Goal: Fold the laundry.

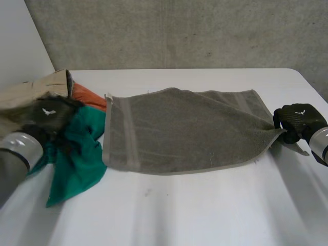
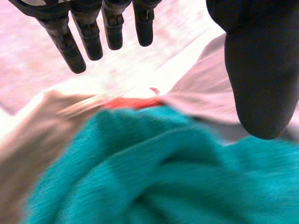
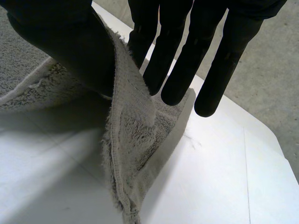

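1. Grey towel (image 1: pixel 189 128) lies spread across the middle of the white surface (image 1: pixel 179 215), near hem flat but slightly bowed. The step looks like taking the towel by both ends, the left hand going to grip the left end while the right holds the right end. Keep that near hem straight during the carry.
2. Right hand (image 1: pixel 297 120) is clamped on the towel's right end near the corner. Its thumb is on 1 side and its fingers (image 3: pixel 177 70) on the other, with the cloth lifted off the surface there. Best to keep the pinch firm, lift only just clear, and line up the hems before letting go.
3. Left hand (image 1: pixel 51 115) is over the green cloth (image 1: pixel 77 159), fingers straight, thumb apart, grasping nothing. It would help more gripping the towel's left end, so that both ends are held.
4. The green cloth sits right at the towel's left edge and could snag it. Cannot tell whether it runs under that edge.
5. Hard to make out: whether the left palm touches the green cloth.
6. Farther back, the beige garment (image 1: pixel 36 87) and orange garment (image 1: pixel 89 97) are partly covered by the left hand, and the beige one is cut off at the view's edge. Cannot tell the piece count in that pile.
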### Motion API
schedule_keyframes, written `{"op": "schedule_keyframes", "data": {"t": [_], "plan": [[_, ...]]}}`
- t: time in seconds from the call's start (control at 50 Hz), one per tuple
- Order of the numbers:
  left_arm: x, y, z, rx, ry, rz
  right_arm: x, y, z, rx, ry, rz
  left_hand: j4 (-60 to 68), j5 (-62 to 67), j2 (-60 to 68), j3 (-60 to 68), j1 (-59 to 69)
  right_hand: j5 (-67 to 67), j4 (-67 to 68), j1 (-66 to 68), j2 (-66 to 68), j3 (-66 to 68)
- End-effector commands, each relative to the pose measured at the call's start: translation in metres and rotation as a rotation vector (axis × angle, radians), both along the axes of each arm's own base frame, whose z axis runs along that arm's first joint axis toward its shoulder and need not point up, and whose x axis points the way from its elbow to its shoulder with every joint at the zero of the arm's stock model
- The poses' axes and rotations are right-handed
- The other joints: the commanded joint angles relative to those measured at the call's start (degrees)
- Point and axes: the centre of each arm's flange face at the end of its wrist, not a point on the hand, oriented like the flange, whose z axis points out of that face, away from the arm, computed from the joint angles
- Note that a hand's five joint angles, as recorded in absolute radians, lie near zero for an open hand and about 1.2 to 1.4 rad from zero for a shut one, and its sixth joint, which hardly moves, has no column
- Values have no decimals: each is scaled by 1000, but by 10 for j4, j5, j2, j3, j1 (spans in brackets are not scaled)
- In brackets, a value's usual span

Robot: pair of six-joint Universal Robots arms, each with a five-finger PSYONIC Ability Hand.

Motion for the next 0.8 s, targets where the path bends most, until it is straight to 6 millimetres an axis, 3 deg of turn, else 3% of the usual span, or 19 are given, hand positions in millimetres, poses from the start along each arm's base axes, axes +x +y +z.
{"op": "schedule_keyframes", "data": {"t": [0.02, 0.16, 0.38, 0.46, 0.52, 0.56, 0.7, 0.78, 0.8], "plan": [[-35, 35, -30, 172, 62, -196, 3, 1, 0, 1, 0, 7, 70, 57, 70, 68, 69, 113, 113, 184, 129, 119], [-43, 9, -61, 233, 38, -162, 3, 3, -2, 8, 1, 11, 156, 143, 156, 154, 155, 113, 113, 184, 129, 119], [-54, -21, -84, 233, 38, -161, 2, 4, -5, 17, 4, 24, 195, 182, 195, 193, 194, 113, 113, 184, 129, 119], [-57, -23, -90, 248, 40, -171, 2, 4, -8, 21, 14, 29, 271, 258, 270, 268, 269, 113, 113, 184, 129, 119], [-61, -21, -90, 258, 49, -182, 1, 4, -8, 24, 27, 28, 455, 442, 455, 453, 454, 113, 113, 184, 129, 119], [-65, -16, -83, 259, 64, -189, 0, 3, -7, 29, 43, 31, 683, 670, 683, 681, 682, 113, 113, 184, 129, 119], [-54, -1, -41, 263, 78, -124, -20, 7, 17, 82, 180, 29, 685, 671, 684, 682, 683, 113, 113, 184, 129, 119], [-37, 16, -3, 271, 65, -56, -43, 21, 55, 131, 306, 34, 685, 671, 684, 682, 683, 113, 113, 184, 129, 119], [-32, 23, 15, 258, 67, -48, -50, 28, 70, 144, 346, 42, 685, 671, 684, 682, 683, 113, 113, 184, 129, 119]]}}
